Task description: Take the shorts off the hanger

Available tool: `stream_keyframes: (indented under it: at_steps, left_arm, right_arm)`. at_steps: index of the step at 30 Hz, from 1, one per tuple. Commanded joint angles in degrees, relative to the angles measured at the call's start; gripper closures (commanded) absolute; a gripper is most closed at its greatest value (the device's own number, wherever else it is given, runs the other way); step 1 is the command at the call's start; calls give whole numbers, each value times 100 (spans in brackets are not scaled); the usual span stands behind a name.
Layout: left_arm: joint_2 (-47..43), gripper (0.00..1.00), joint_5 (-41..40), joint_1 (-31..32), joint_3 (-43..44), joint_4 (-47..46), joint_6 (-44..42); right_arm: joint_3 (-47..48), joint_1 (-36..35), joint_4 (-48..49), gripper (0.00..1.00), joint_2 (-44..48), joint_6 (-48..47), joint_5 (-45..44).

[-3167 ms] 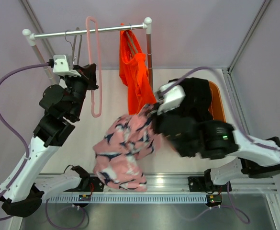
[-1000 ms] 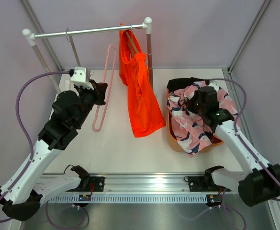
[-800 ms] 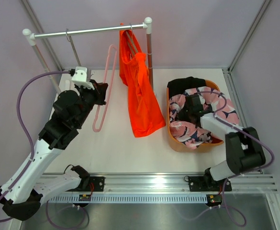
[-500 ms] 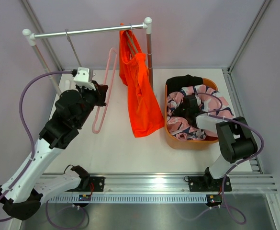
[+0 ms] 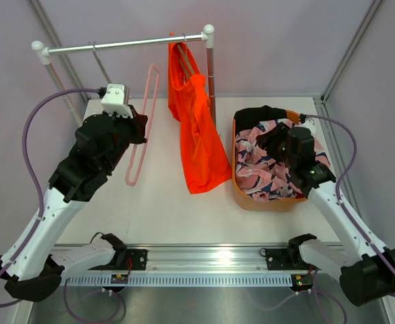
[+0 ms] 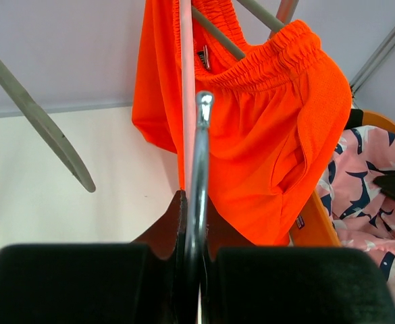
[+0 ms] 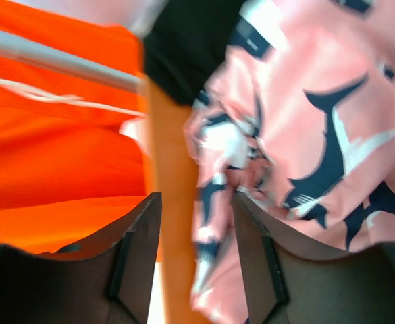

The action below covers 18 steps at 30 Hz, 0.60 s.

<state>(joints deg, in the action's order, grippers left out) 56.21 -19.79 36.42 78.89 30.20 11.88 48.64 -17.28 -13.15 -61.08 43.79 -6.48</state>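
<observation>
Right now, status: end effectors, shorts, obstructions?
Left end effector shut on pink hanger. Right end effector open over basket. Orange shorts on rail; pink shorts, black shorts in basket. No obstruction seen.

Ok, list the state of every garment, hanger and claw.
orange shorts: hanging from the rail.
pink printed shorts: off, in the basket.
black shorts: in basket, partly under pink pair.
pink hanger: bare, gripped by left claw.
right claw: open, empty, above basket.
</observation>
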Motion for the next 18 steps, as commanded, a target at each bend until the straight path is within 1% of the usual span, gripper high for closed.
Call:
stream_keyframes:
  at_steps: [1,2,4,11,12,14,15,18]
  left_arm:
    - [399,100,-270,-21,609,537,130]
    - [478,100,-323,-21,758,610,157]
    - [567,100,-437,-21,768,611,166]
    - [795,100,-1017,-188,882,865,376]
    - [761,100,-1227,-188,795,891,411]
    - [490,100,-1395,-197,593,787,499]
    - [375,100,-1509,-197,349,725,526]
    - [102,100,-1685,-206,136,680,622]
  right_arm:
    - [681,-48,-671,44,368,-362,-99]
    - [786,-48,-837,44,490,-397,-64]
    - [1006,-56,-979,43,666,-485,-46]
    - [1306,-48,-1234,40,1221,-573,120]
    - [1306,-56,-1252,39,1273,-591,138]
    - [1297,-48,-1330,39,1405,-608,147]
    - [1271,-48,-1348,39,1441,-617,156]
    - [1192,-48,-1357,38,1590,-617,191]
